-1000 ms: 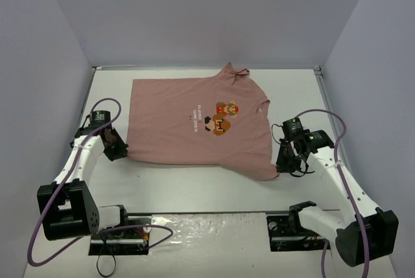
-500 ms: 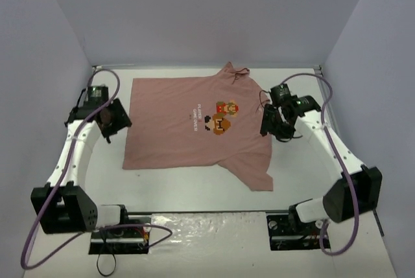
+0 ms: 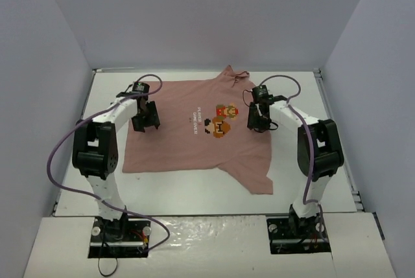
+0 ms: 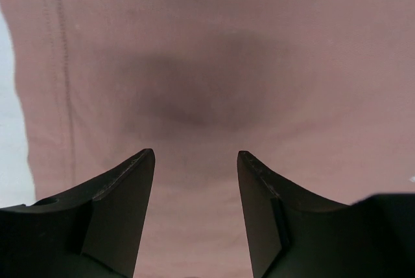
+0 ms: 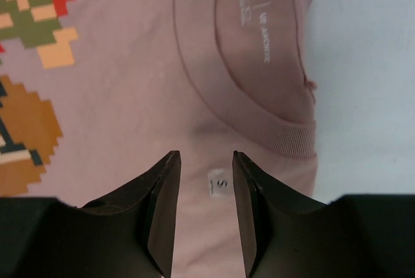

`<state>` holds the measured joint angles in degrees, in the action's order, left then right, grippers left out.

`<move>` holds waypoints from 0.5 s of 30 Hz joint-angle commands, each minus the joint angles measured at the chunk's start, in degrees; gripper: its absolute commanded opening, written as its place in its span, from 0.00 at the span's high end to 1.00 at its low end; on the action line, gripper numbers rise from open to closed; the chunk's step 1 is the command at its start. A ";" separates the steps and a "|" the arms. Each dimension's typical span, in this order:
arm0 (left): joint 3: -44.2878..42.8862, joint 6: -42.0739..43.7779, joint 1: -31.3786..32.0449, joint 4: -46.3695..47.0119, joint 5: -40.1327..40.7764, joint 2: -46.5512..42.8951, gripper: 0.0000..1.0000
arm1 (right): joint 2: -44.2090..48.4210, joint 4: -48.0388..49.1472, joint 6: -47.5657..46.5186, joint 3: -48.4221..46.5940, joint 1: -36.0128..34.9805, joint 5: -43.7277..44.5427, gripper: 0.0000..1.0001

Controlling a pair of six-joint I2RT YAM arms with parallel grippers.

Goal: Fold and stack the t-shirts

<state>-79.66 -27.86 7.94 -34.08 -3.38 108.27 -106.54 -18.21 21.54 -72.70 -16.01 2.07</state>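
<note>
- You are setting up a fold. The t-shirt (image 3: 194, 142) is lying flat and print side up on the table (image 3: 298, 94), with its collar toward the right arm and its hem toward the left arm.
- The left gripper (image 4: 194, 156) is hovering over plain fabric just inside the hem seam (image 4: 61, 64). Its jaws are standing apart with nothing between them.
- The right gripper (image 5: 206, 156) is hovering just beside the collar (image 5: 266, 122), directly above the small size label (image 5: 216, 184). Its jaws are likewise parted and empty.
- You are aiming to pinch cloth, not press it, so bring both fingertip pairs down until they are touching the fabric before closing. Closing too high is likely to catch nothing.
- You should be taking matching points at the two ends — the same line across the shirt at hem and collar — so that the fold line is running straight and not skewing the body.
- You should be watching the collar rib. It is thicker than the body cloth, and a grip half on it may slip.
- You should be lifting both ends together and only enough to clear the table. Uneven lifting is likely to drag the near sleeve (image 3: 256, 177) under the body.
- The far sleeve (image 3: 235, 74) is looking bunched, so expect to be smoothing it before stacking.
</note>
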 commanded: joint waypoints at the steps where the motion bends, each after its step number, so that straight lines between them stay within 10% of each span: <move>1: 1.78 -1.11 -0.31 3.71 -0.30 -0.11 0.52 | -0.39 8.83 -0.07 5.80 1.52 2.01 0.65; 15: 29.72 -8.09 -0.34 2.89 -1.11 -18.25 0.54 | 23.08 -1.03 10.01 30.16 0.89 6.28 0.64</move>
<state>-56.58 -33.45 7.88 -23.89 -3.85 95.40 -90.49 -6.47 26.98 -45.98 -14.70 4.82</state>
